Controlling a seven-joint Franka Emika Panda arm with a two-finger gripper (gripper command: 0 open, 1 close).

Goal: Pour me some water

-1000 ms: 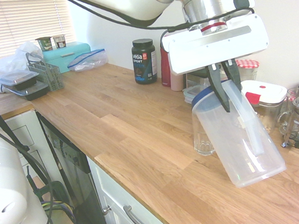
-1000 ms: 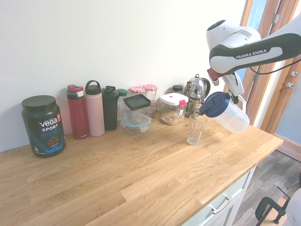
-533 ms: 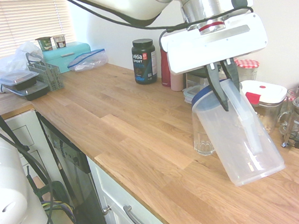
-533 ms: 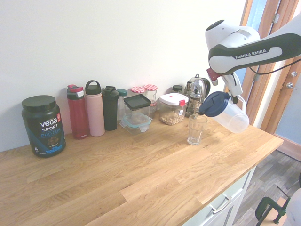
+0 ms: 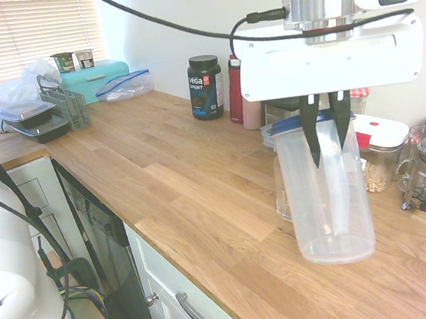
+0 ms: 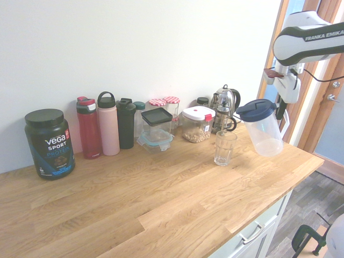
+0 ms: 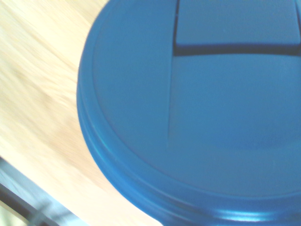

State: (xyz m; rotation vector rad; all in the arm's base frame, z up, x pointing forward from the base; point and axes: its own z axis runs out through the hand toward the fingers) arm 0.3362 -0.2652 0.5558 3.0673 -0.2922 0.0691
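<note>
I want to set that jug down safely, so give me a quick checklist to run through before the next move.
1. Gripper shut on the clear plastic jug with blue lid: ok.
2. Jug upright, not tilted: not yet.
3. Jug clear of the clear drinking glass in the second exterior view: ok.
4. Bare wooden worktop below the jug: ok.
5. Water in the glass: cannot tell.
6. Blue lid seated on the jug: ok.

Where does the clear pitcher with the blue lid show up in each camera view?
First exterior view: pitcher right of centre, slightly tilted in the gripper.
Second exterior view: pitcher at right, held above the counter.
Wrist view: only its blue lid, filling the frame.
Shared landmark: the drinking glass beside the pitcher.
</note>
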